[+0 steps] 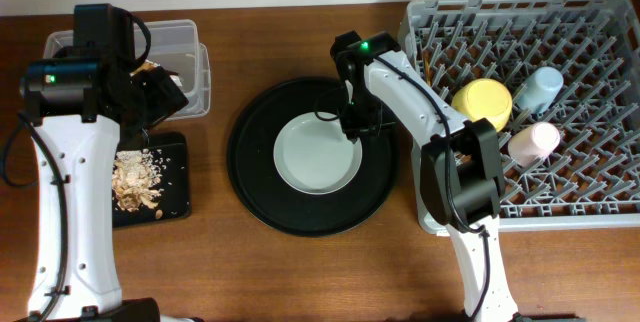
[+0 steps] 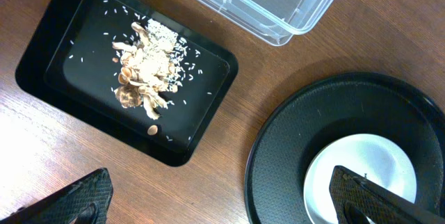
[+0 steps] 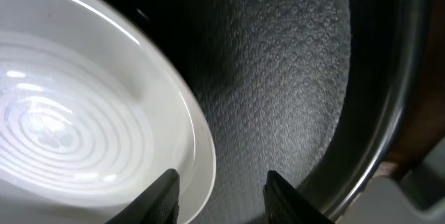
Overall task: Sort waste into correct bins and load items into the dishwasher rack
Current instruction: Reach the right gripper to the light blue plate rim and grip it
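Seat plate (image 1: pixel 318 157) rim deep between half-open jaws of right gripper (image 3: pixel 221 182), then pinch, lift level. Leave left gripper (image 2: pixel 219 182) wide-jawed, clear.

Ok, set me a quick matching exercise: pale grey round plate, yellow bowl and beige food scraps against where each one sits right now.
Things:
1. pale grey round plate
2. yellow bowl
3. beige food scraps

Places:
A. in the shallow black rectangular tray
B. in the large square grey plastic dishwasher rack
C. on the large round black tray

Pairs: 1-C, 2-B, 3-A.
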`<state>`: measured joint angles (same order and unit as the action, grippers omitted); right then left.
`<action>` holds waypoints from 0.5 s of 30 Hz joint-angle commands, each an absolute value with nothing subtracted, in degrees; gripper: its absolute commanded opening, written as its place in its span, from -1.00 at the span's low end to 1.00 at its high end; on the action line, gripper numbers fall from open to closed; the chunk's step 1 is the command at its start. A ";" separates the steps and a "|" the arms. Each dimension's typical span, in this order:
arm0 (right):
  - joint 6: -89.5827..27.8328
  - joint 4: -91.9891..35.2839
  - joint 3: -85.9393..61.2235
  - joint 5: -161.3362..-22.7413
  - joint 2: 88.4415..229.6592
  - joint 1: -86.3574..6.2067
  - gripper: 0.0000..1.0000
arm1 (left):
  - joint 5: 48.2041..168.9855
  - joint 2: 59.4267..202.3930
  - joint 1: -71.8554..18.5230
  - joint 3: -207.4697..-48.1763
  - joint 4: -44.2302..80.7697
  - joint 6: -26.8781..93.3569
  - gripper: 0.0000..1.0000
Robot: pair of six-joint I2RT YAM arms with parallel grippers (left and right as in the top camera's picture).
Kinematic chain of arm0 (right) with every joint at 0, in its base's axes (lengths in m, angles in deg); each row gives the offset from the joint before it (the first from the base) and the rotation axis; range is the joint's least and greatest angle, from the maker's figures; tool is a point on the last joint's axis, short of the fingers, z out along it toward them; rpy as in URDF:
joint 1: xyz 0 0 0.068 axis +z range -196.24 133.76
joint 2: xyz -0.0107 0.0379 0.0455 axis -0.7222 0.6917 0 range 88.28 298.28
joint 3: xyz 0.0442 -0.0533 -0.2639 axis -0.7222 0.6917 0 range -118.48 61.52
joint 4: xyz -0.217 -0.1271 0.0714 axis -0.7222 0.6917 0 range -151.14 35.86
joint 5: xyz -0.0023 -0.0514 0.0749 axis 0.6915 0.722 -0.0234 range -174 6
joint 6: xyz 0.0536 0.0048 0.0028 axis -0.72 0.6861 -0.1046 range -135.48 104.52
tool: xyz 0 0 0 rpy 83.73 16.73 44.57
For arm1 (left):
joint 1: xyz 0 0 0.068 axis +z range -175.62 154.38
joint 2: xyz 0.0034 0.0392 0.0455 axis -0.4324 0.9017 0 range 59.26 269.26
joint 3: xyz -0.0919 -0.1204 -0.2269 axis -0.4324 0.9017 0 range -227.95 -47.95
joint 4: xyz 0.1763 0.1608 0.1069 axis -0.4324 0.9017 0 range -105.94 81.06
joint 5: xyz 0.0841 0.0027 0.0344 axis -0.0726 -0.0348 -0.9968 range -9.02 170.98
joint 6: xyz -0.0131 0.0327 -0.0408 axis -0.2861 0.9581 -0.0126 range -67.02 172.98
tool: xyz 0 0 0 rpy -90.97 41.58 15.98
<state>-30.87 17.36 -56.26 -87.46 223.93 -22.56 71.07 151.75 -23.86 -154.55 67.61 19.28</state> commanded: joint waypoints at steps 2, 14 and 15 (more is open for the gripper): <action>-30.94 13.51 -51.23 -87.18 224.72 -22.58 -0.20 | 70.63 152.14 -23.57 -154.60 67.70 19.13 0.98; -32.32 12.51 -49.44 -88.51 224.48 -22.64 -0.92 | 70.63 152.14 -23.57 -154.60 67.70 19.13 0.98; -32.30 13.06 -50.05 -88.47 224.37 -22.64 -0.92 | 70.63 152.14 -23.57 -154.60 67.70 19.13 0.98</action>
<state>-31.68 11.94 -49.81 -90.15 224.06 -22.51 71.09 151.75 -23.86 -154.55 67.63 19.28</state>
